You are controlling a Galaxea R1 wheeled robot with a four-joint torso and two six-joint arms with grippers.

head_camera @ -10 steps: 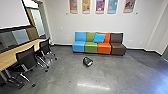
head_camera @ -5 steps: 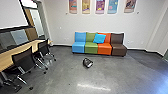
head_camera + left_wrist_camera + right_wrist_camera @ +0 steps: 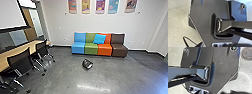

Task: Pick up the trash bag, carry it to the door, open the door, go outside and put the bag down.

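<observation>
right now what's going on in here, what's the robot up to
Nothing is being handled in the head view: the black trash bag sits on the grey floor, in front of the four-colour sofa, with no arm at it. Two dark office chairs stand at the long table to the left. The bag has yet to be picked up.

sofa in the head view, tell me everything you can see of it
The sofa is a row of four armless seats, each with an upright back: light blue, green, orange and brown, from the robot's left to right. The covering looks smooth, perhaps leather-like. It stands upright on the grey floor, along the pale wall; whether it touches the wall, I cannot tell. A bright blue cushion rests tilted where green meets orange.
</observation>
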